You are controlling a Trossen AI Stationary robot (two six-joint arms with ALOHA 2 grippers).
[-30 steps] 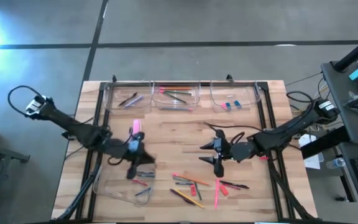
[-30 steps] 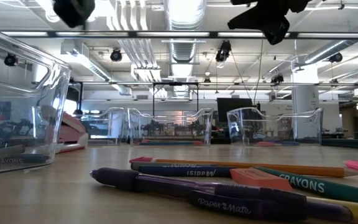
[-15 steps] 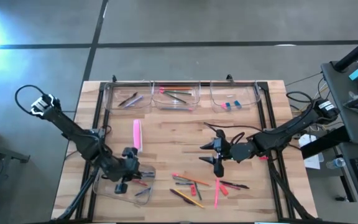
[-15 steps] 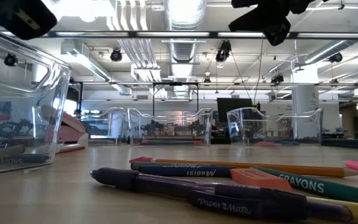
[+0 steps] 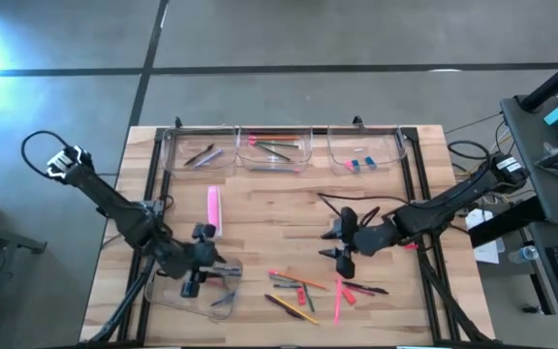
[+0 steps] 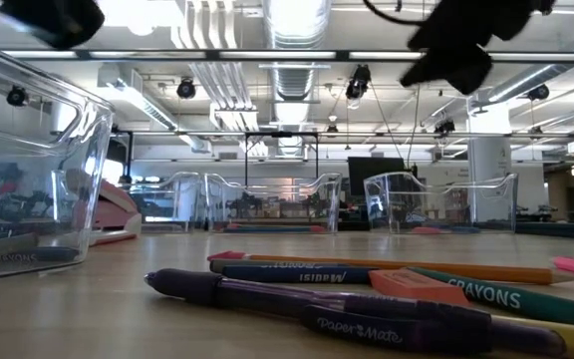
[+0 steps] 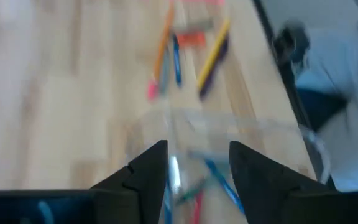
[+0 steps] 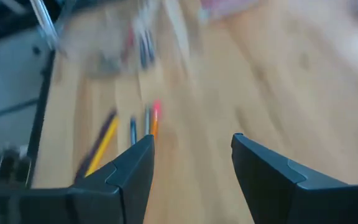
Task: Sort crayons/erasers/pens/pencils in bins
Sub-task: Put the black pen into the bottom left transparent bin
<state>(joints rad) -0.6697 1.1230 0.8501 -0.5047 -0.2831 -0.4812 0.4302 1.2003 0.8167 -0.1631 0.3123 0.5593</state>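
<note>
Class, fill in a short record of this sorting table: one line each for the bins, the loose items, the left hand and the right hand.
Far bins: three clear bins in a row along the table's far edge, each with items inside
Near bin: one clear bin at the near left, holding a few sticks
Loose items: pencils, pens and crayons in a pile at near centre; a pink block lies apart
Left hand: left hand over the near bin, open, empty
Right hand: right hand above the pile, open, empty

Clear glossy plastic bins, wood table
</note>
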